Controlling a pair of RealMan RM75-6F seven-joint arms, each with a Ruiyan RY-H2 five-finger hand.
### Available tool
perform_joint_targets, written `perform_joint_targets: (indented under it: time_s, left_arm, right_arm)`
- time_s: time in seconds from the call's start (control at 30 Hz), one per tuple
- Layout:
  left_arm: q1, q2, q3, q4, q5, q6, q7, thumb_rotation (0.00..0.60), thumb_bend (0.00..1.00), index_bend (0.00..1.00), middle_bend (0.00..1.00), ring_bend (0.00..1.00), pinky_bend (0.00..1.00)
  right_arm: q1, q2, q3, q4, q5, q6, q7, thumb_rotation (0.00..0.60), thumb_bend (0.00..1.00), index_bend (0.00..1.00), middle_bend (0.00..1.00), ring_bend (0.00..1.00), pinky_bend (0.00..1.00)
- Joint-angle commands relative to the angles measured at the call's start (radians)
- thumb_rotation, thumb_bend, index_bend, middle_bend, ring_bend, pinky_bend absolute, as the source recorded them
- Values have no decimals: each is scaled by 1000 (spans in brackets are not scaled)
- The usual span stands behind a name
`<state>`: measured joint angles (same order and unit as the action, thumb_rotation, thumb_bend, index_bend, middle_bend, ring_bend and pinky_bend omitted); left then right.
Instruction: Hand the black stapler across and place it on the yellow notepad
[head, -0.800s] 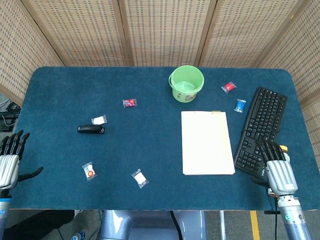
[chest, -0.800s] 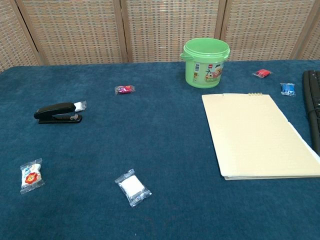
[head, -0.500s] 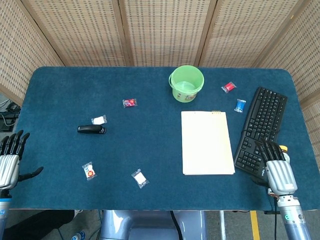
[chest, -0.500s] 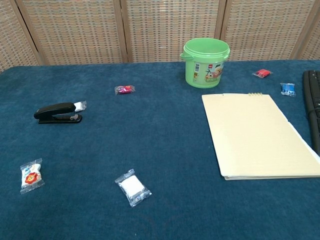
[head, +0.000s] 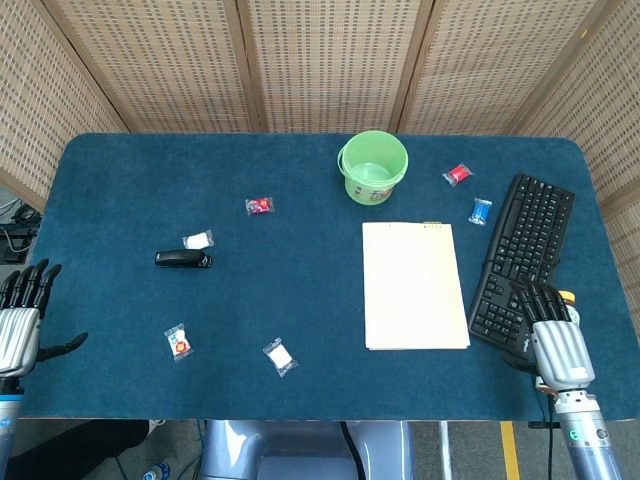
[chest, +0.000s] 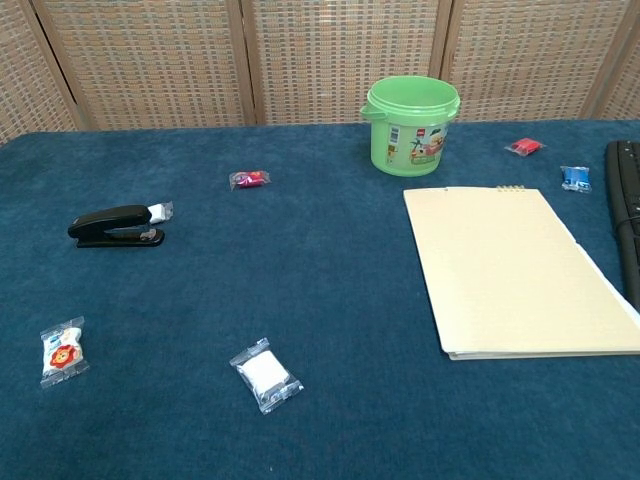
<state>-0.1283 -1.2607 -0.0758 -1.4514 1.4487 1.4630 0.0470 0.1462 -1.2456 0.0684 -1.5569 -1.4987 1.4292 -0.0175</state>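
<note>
Beside black stapler white packet, yellow notepad bare, green bucket behind

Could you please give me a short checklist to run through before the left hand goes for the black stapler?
1. Black stapler lies free on the table, nothing on top: ok.
2. Small white packet lies right against the stapler's far end and could be knocked: not ok.
3. Left hand holds nothing, fingers apart, at the table's near left edge: ok.
4. Right hand holds nothing, over the near end of the keyboard: ok.
5. Yellow notepad top is bare: ok.
6. Stapler shut, not sprung open: ok.
</note>
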Motion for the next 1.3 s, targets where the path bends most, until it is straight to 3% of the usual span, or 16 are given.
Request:
perform_joint_targets:
  time_s: [0.03, 0.27, 0.37, 0.57, 0.93, 1.3]
  left_arm:
    - [-1, 1, 0, -1, -1, -3, 3, 600, 0, 0, 0, 0, 0]
    - [-22, 9, -23, -16, -16, -19, 15, 600, 14, 11, 0, 0, 23]
    - [-76, 23, -55, -12, -40, -81, 72, 600, 64, 80, 0, 6, 132]
    - [-185, 15, -104, 31, -103, -234, 102, 600, 115, 236, 128, 168, 294]
    - [-379, -29, -147, 147, -266, -538, 184, 600, 164, 316, 179, 202, 303]
    - [-510, -129, -158, 228, -402, -651, 320, 600, 205, 337, 195, 209, 310]
  right_arm:
    - [0, 0, 0, 1, 1, -1, 1, 600, 76, 54, 0, 0, 0]
    - [-1, 4, 3, 5, 12, -7, 14, 600, 76, 54, 0, 0, 0]
    - [1, 4, 4, 6, 13, -8, 18, 600, 76, 54, 0, 0, 0]
    - [1, 4, 6, 8, 16, -9, 19, 600, 76, 75, 0, 0, 0]
    - [6, 6, 10, 17, 31, -27, 39, 600, 76, 84, 0, 0, 0]
    - [11, 1, 12, 34, 47, -48, 55, 600, 76, 84, 0, 0, 0]
